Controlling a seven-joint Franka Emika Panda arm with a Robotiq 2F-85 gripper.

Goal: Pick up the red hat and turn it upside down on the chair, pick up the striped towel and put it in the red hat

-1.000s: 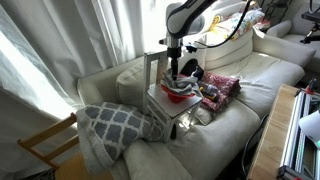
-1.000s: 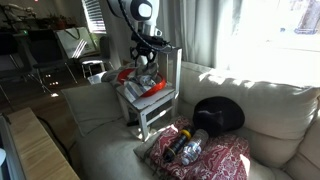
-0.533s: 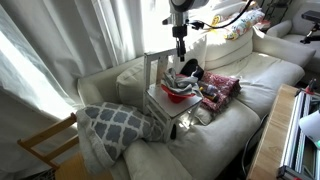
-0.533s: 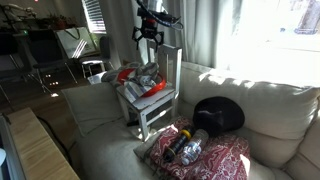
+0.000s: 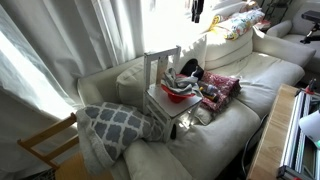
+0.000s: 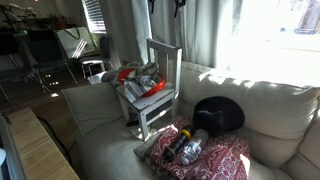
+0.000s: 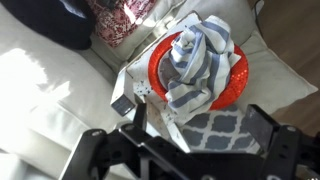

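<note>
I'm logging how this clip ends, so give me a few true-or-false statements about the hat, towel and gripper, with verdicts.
The striped towel lies inside the red hat. True.
A black item lies on the sofa beside the chair. True.
The red hat rests directly on the sofa. False: it sits on the chair.
The gripper is shut on the towel. False: it is open and empty, high above the chair.

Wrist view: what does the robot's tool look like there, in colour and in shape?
The tool is black all over. Two angular fingers stand up from a wide dark body along the lower edge of the picture. I can make out no cables or markings; that part is in shadow.
</note>
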